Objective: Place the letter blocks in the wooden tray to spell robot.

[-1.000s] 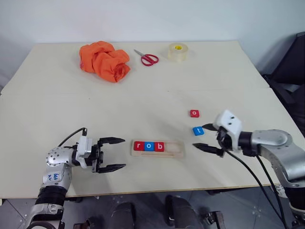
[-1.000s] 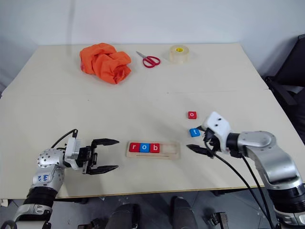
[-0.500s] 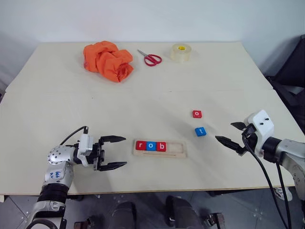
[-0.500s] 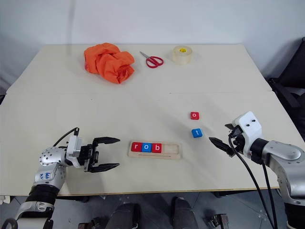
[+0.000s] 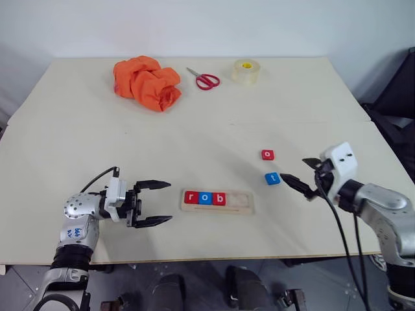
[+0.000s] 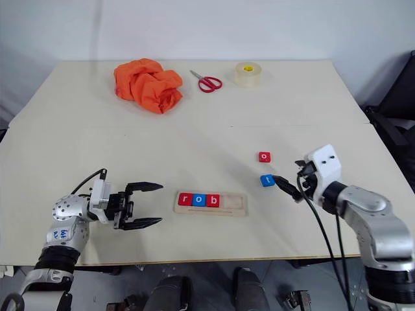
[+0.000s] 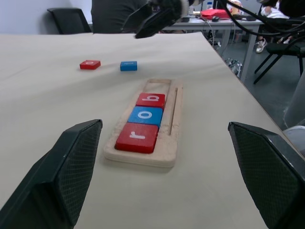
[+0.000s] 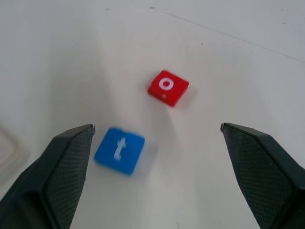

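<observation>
1. Three letter blocks, r [image 5: 190,197], o [image 5: 205,198], b [image 5: 219,198], sit in the wooden tray [image 5: 240,202], just ahead of the left gripper [image 5: 154,203], jaws wide, empty.
2. Right gripper [image 5: 303,173] spread wide, empty; blue t [image 5: 272,178] just beyond its fingertips, red o [image 5: 268,155] slightly farther.

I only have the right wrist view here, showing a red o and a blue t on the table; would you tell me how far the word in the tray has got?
Observer: The wooden tray holds r, o, b from its left end; its two right slots are empty.
Operator: Thanks, and what is the left end effector doing?
Observer: The left end effector is open, level, pointing at the tray's left end, holding nothing.
Operator: Is anything else on the table?
Observer: An orange cloth, red scissors and a tape roll lie along the far side.
</observation>
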You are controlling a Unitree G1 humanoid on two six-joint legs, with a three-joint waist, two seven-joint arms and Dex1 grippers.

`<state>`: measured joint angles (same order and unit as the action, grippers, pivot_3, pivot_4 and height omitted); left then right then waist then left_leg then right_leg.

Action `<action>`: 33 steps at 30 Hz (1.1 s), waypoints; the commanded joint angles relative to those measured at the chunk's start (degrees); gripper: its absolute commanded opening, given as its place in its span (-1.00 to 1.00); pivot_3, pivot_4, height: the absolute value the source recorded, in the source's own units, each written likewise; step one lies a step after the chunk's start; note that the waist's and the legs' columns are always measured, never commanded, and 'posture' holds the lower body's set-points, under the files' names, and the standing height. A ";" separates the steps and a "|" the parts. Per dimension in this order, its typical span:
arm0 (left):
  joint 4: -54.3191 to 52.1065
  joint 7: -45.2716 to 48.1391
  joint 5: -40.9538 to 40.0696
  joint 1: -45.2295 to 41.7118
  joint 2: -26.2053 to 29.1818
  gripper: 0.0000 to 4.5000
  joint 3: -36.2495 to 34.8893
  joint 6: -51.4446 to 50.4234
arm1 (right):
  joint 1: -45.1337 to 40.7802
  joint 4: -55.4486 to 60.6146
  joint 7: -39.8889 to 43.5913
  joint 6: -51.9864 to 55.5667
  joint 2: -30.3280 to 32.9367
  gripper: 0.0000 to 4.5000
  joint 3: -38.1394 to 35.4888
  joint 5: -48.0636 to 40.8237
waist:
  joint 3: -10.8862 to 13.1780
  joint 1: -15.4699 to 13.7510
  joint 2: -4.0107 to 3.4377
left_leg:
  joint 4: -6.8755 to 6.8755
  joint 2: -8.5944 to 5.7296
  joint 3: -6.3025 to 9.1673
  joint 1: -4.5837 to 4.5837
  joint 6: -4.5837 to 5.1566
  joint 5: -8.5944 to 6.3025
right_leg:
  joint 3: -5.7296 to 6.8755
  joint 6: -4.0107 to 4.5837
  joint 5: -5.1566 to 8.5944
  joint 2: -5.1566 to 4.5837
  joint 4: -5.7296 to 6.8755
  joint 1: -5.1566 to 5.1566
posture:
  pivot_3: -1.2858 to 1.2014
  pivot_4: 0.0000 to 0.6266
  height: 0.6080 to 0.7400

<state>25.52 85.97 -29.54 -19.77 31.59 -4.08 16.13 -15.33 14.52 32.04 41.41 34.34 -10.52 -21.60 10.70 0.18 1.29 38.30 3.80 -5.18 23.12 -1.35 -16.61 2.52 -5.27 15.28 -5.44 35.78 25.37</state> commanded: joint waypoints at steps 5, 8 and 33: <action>-3.63 2.32 -0.95 1.07 1.06 1.00 -0.76 -0.86 | -11.17 -12.99 -10.54 -6.02 -11.60 0.97 4.51 5.78 | 0.00 0.24 -0.01 | -0.03 0.00 -0.03 0.00 0.01 0.01 | -0.03 0.01 0.00 0.01 0.06 0.03 | 0.03 -0.52 1.00; -4.42 1.99 -0.97 1.67 1.24 1.00 -1.02 -1.08 | -13.56 -17.69 -13.19 -7.88 -14.35 0.97 5.03 7.52 | 0.00 0.13 -0.01 | -0.05 0.00 -0.03 0.01 0.00 0.01 | -0.03 0.02 0.01 0.00 0.04 0.03 | 0.03 -0.52 1.00; -6.86 0.14 -0.79 3.58 0.75 1.00 -1.60 -1.23 | -19.54 -27.72 -17.30 -14.80 -16.78 0.97 5.95 13.13 | -0.01 1.57 -0.02 | -0.07 0.01 -0.06 -0.01 0.01 0.02 | -0.06 0.01 0.00 -0.01 0.06 0.03 | 0.03 -0.52 1.00</action>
<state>19.80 85.90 -29.63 -15.53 32.43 -4.64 14.73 -33.14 -12.89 14.02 28.81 16.68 -3.97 -8.90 10.70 1.75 1.27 38.22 3.82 -5.24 23.11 -1.34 -16.59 2.46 -5.25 15.28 -5.45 35.84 25.40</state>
